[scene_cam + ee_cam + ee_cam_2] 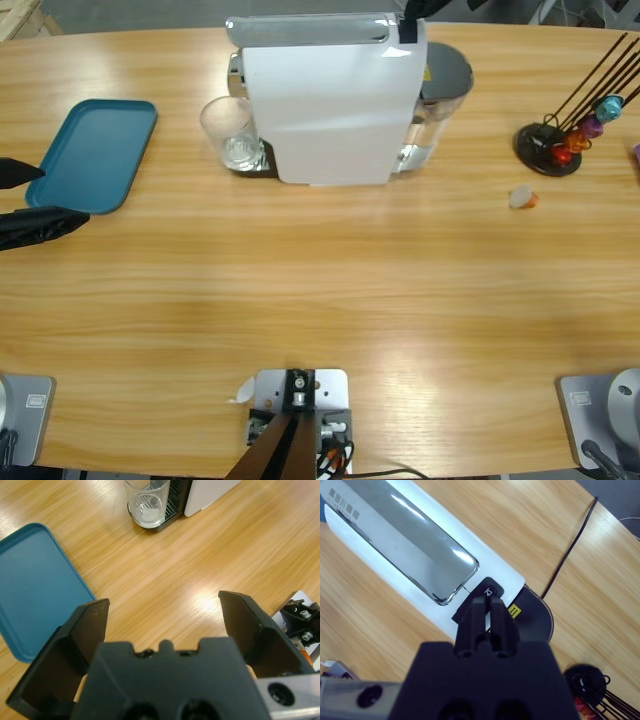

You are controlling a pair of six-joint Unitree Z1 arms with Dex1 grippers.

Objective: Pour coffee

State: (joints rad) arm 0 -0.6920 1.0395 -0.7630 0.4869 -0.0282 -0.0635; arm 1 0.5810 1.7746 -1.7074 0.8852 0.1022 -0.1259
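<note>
Wooden table – coffee machine, blue tray, capsule, capsule rack

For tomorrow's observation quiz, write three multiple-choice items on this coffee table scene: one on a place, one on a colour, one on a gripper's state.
1. Where does the glass stand?
A. on the tray
B. at the coffee machine's left side in the high view
C. beside the capsule rack

2. What colour is the tray?
A. teal blue
B. red
C. white

3. How is the left gripper?
A. shut on the glass
B. shut on a capsule
C. open, holding nothing

Answers:
1 B: the glass sits on the machine's drip stand, apart from the tray.
2 A: it shows teal in the high and left wrist views.
3 C: its jaws stand wide apart over bare table.
</note>
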